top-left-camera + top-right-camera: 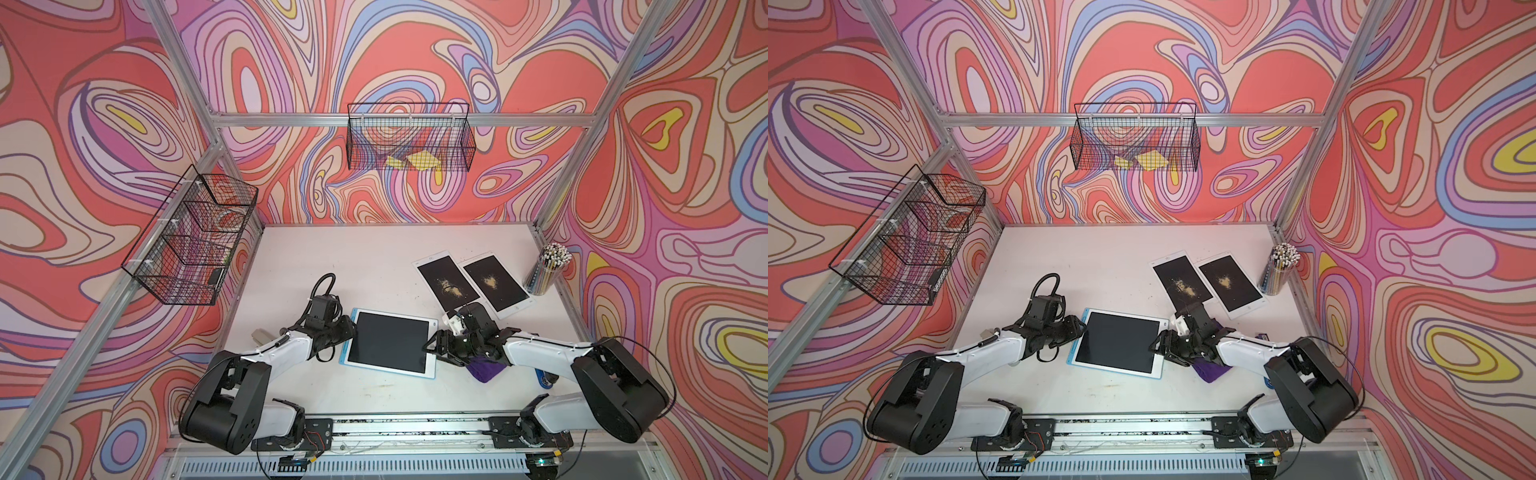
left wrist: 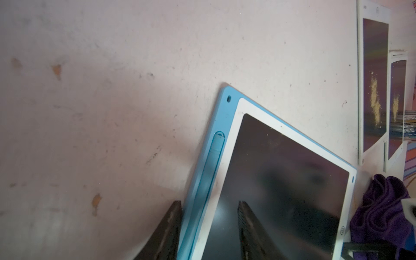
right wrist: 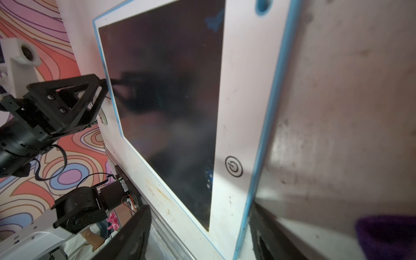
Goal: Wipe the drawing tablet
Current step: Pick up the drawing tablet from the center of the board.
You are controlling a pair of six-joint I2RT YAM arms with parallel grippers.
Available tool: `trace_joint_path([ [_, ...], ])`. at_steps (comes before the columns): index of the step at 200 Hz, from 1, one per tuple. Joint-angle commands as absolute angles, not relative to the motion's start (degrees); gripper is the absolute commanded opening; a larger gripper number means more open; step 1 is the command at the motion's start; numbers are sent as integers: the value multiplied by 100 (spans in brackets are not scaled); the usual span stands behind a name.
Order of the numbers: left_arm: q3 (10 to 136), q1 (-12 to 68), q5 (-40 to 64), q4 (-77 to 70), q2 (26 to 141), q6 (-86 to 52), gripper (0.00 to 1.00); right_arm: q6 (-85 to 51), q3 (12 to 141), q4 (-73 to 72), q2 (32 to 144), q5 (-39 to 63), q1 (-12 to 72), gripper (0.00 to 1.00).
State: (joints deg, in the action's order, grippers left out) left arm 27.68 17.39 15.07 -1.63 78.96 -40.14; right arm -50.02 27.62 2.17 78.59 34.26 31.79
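The drawing tablet (image 1: 388, 343) (image 1: 1119, 343) lies flat mid-table, with a white frame, a blue rim and a dark, clean-looking screen (image 2: 281, 180) (image 3: 166, 101). My left gripper (image 1: 352, 330) (image 2: 209, 202) is open at its left edge: one finger is beside the blue rim, the other over the screen. My right gripper (image 1: 432, 347) (image 3: 200, 206) is open wide across the tablet's right edge, with nothing between its fingers. A crumpled purple cloth (image 1: 484, 370) (image 2: 380, 207) lies on the table under my right wrist, beside the tablet and not held.
Two more tablets (image 1: 446, 282) (image 1: 496, 282), each with yellowish crumbs on its screen, lie at the back right. A cup of pencils (image 1: 548, 268) stands by the right wall. Wire baskets (image 1: 409, 137) (image 1: 191, 237) hang on the walls. The arms' rail (image 1: 395, 428) runs along the front.
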Motion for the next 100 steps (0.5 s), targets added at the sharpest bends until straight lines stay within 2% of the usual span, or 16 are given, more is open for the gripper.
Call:
trace_joint_path([
  [1,2288,1882,2279,707,8452,-4147,43,-5150,2944,-844,7364,3726,3314,71],
  [66,2166,1888,2586,451,8439,-4184,44,-4941,3236,-61,6739,3136,3311,71],
  [100,2198,1887,2536,569,8335,-4125,44,-4770,3346,495,6510,2666,3311,64],
])
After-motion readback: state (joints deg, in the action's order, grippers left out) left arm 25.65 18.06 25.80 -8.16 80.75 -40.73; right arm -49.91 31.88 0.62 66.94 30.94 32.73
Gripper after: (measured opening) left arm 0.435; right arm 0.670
